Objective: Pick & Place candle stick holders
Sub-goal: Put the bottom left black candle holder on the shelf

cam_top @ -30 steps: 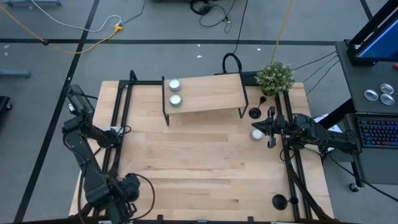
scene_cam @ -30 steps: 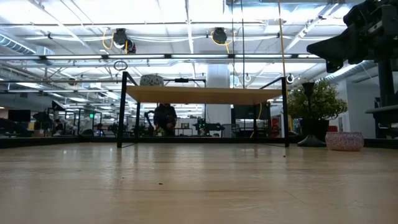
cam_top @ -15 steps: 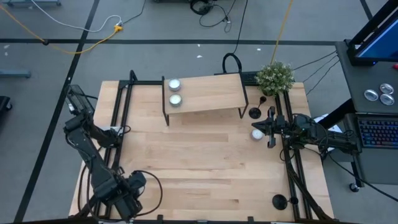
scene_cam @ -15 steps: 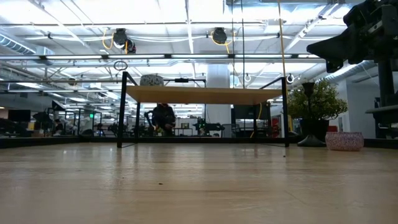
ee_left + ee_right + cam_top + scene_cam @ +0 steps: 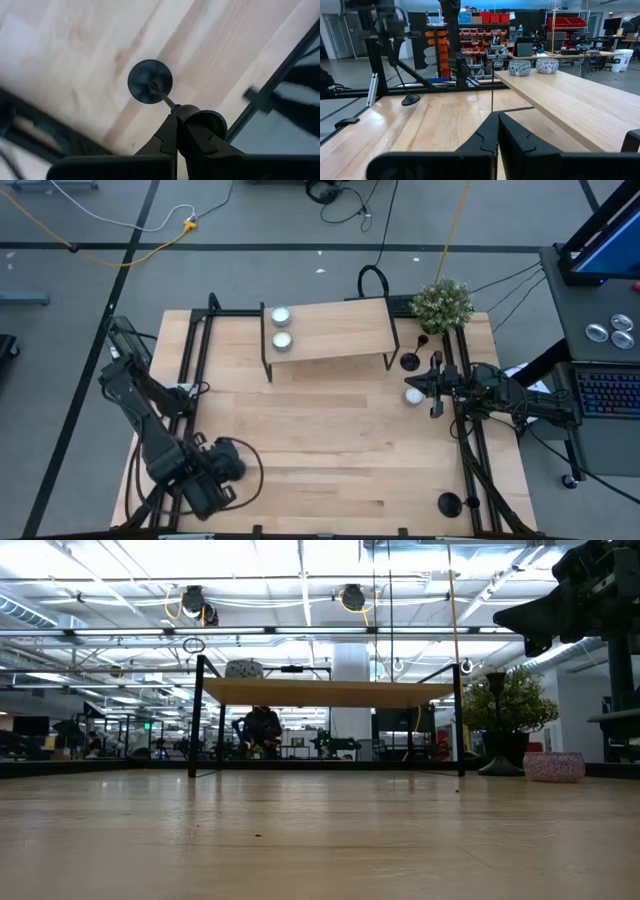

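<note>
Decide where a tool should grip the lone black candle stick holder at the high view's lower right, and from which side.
Grip the candle stick holder by its thin central stem, from straight above: the disc base lies flat on the table, leaving no edge to pinch.

We see the left gripper [image 5: 228, 463] has travelled over the last second: it began low at the tabletop's [image 5: 330, 430] front-left corner, almost out past the front edge, and has since swung up and inward, away from that edge and from the left edge, toward the open middle of the board. Its arm has unfolded with it, the elbow sliding along the left side. In the wrist view its closed fingers [image 5: 172, 134] pinch the cup end of a candle stick holder [image 5: 150, 81], which seems to have ridden along, though the overhead view hides it
</note>
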Tool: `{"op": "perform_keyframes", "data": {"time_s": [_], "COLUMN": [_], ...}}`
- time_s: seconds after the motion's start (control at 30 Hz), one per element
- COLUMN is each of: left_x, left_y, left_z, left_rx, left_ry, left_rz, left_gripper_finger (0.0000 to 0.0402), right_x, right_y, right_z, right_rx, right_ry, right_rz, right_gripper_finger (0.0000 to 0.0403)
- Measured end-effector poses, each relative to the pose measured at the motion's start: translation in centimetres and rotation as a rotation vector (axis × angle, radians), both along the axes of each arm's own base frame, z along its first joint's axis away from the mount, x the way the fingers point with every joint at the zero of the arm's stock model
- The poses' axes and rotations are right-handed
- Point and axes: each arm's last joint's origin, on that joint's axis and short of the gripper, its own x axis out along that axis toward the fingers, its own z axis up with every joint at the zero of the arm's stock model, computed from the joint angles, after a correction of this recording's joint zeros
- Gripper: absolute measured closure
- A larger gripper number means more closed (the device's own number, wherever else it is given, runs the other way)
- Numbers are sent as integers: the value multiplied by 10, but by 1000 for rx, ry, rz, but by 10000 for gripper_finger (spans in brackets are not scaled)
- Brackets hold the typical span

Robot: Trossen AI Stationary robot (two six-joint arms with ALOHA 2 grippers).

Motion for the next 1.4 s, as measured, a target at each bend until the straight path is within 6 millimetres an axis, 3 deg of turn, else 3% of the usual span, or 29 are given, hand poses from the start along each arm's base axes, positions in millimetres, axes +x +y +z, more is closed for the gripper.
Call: {"op": "perform_keyframes", "data": {"time_s": [0.27,0.6,0.97,1.27,1.4], "left_x": [20,64,115,149,163], "left_y": [42,92,146,172,179], "left_z": [22,33,50,53,51], "left_rx": [-25,-123,-182,-199,-229], "left_ry": [-118,-263,-608,-813,-883], "left_rz": [-34,-181,-60,5,5], "left_gripper_finger": [394,394,394,394,394], "right_x": [0,0,-1,-2,-4], "right_y": [0,0,0,0,-1], "right_z": [0,0,11,14,22], "right_rx": [0,0,210,339,372], "right_ry": [0,-1,-138,-177,-280], "right_rz": [0,0,25,40,17], "right_gripper_finger": [403,403,403,403,403]}}
